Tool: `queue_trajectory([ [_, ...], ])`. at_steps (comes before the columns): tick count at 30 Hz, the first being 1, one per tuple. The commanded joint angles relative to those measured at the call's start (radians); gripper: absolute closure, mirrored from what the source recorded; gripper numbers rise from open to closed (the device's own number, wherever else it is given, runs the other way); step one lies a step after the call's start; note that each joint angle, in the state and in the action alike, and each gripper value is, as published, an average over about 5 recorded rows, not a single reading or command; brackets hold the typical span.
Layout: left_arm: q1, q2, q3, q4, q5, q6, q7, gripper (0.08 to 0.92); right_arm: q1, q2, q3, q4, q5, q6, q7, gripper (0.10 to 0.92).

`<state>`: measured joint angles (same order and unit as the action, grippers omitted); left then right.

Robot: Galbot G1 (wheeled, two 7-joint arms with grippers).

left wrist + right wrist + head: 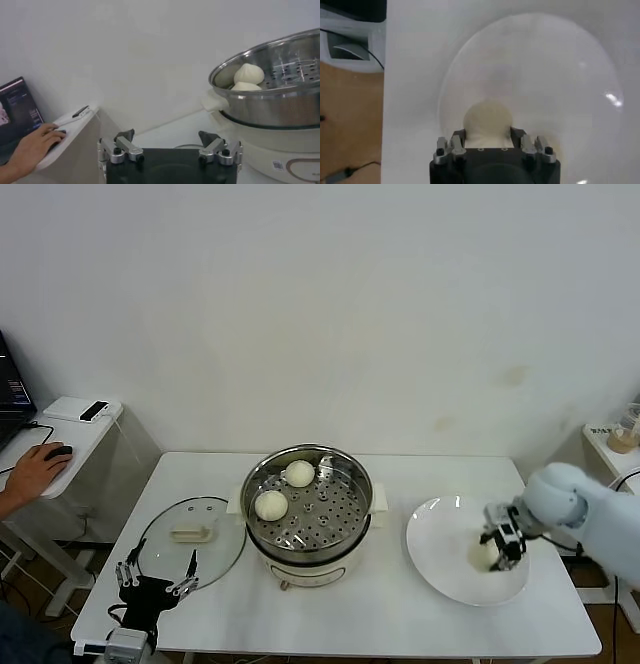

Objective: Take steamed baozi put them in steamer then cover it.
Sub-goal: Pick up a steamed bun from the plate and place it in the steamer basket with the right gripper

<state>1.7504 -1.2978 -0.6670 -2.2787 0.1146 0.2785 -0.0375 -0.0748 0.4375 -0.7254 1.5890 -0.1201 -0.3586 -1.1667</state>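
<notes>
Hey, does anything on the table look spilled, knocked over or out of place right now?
Nothing stands out. The steamer sits upright with two buns inside, the lid lies flat beside it, and the right gripper is shut on a bun on the plate.

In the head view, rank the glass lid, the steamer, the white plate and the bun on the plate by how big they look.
1. Steamer, widest of all.
2. White plate and glass lid: close in apparent size, so not ranked apart.
3. Bun, by far the smallest, gripped on the plate by the right pincer.
</notes>
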Motion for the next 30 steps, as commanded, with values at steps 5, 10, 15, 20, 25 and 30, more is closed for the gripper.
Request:
queue_trajectory([
  [5,0.005,0.007,0.003,-0.008,-0.001,0.001,0.0,0.177,0.453,0.111,-0.171,0.004,0.187,-0.002,0.015,0.448],
  [10,0.003,0.01,0.0,-0.004,-0.003,0.001,0.0,0.177,0.631,0.255,-0.288,-0.01,0.261,-0.016,0.053,0.448],
  [15,-0.003,0.004,-0.001,0.004,-0.003,0.001,0.0,0.177,0.674,0.401,-0.331,-0.023,0.33,-0.012,0.127,0.448],
  [20,-0.001,-0.002,-0.009,0.003,-0.005,0.002,0.0,0.177,0.65,0.53,-0.349,-0.037,0.348,0.019,0.18,0.448],
  [25,0.002,-0.001,-0.029,-0.001,-0.013,0.005,0.001,0.177,0.618,0.656,-0.39,-0.079,0.332,0.088,0.2,0.448],
  [30,0.006,-0.006,-0.046,-0.008,-0.021,0.006,0.001,0.177,0.573,0.724,-0.437,-0.114,0.262,0.186,0.191,0.448],
])
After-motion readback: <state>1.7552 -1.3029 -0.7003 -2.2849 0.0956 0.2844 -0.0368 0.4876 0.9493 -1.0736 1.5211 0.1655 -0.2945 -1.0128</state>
